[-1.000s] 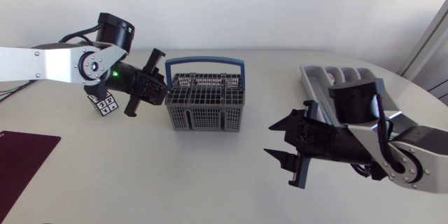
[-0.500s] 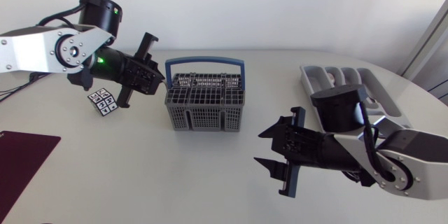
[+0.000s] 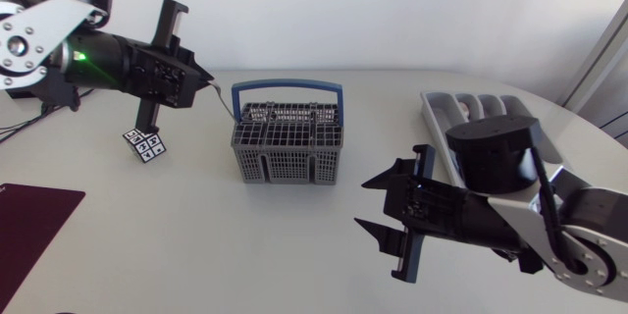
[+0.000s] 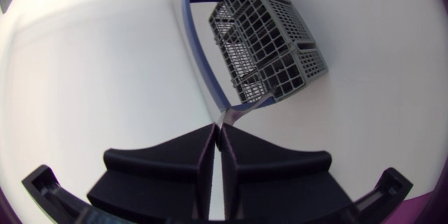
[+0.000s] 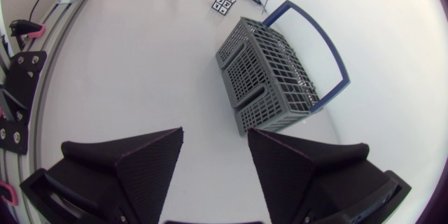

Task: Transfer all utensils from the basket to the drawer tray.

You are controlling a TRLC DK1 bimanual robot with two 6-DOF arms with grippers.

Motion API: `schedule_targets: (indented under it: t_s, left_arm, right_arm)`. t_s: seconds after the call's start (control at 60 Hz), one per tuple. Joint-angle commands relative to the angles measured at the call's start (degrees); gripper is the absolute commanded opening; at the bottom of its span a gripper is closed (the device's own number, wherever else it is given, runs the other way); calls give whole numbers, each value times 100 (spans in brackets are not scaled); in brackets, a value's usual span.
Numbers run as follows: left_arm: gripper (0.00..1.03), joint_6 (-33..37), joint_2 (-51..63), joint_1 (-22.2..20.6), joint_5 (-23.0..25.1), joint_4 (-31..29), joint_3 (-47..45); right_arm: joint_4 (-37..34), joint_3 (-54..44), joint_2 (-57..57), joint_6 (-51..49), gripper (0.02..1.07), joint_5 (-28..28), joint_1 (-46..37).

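The grey wire basket (image 3: 287, 147) with a blue handle stands mid-table; it also shows ahead of the fingers as the basket (image 4: 269, 42) and the basket (image 5: 269, 77). My left gripper (image 3: 203, 79) hangs above and to the left of it, shut on a thin metal utensil (image 3: 224, 103) whose free end points down toward the basket's left rim. In the left wrist view the left gripper (image 4: 218, 129) pinches that utensil (image 4: 245, 108) between nearly touching fingers. My right gripper (image 3: 381, 208) is open and empty, low over the table right of the basket; the right gripper (image 5: 215, 136) faces the basket. The grey drawer tray (image 3: 432, 108) lies at the far right, partly hidden by my right arm.
A small black-and-white marker cube (image 3: 144, 144) sits left of the basket, below my left arm, and shows again as the cube (image 5: 225, 3). A dark purple mat (image 3: 34, 226) lies at the table's left front edge.
My left arm has risen and pulled back to the left, lifting the thin utensil up and away from the basket. My right gripper has drifted slightly left and toward the front, still open.
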Motion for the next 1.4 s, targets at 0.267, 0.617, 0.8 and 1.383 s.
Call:
schedule_targets:
  t_s: [0.267,0.617,0.8,1.383]
  left_arm:
    - [4,-2526,-667,-517,-305,-940,480]
    - [3,-6287,-192,-2037,-1052,-1238,269]
    - [3,-7738,238,-2371,-1070,-1238,454]
    - [3,-9592,1223,-2160,363,-1722,920]
  right_arm:
    - [-387,63,-841,916,78,211,145]
    - [-423,195,-903,1488,87,694,453]
    - [-1,133,-885,1540,87,1398,840]
    - [1291,300,310,1303,81,2584,1648]
